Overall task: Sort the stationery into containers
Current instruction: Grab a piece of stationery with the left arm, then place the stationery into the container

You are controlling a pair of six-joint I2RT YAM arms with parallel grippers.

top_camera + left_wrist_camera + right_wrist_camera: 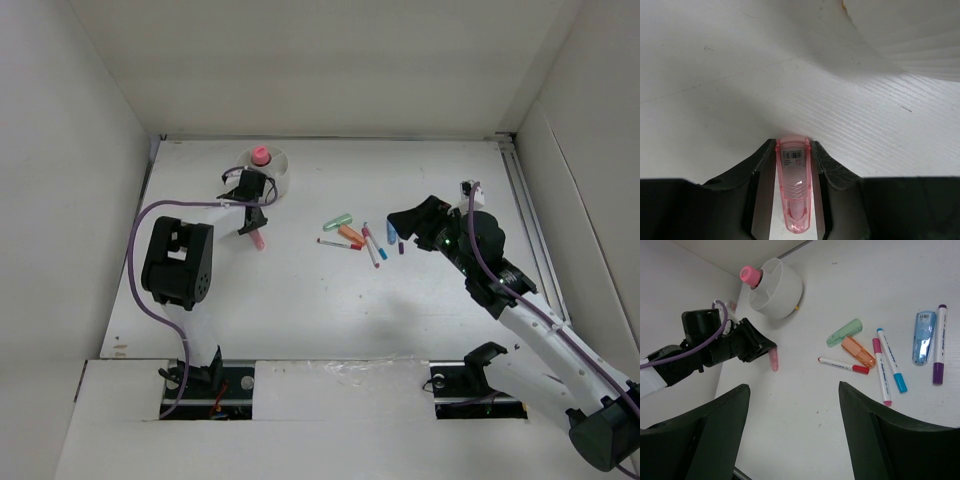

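Observation:
My left gripper [252, 218] is shut on a long translucent pink piece [258, 240], just in front of the round white divided cup [275, 172]. In the left wrist view the piece [794, 185] sits clamped between both fingers, with the cup's wall [910, 35] at upper right. A pink-capped bottle [260, 155] stands in the cup. My right gripper [405, 225] is open and empty beside the loose stationery: green piece [844, 333], orange piece [858, 351], red-capped pen [842, 365], pink marker [881, 371], blue marker [891, 360], blue dispenser [923, 336], purple marker [938, 344].
White walls enclose the table on the left, back and right. A metal rail [525, 200] runs along the right edge. The left arm's purple cable [140, 260] loops near the left wall.

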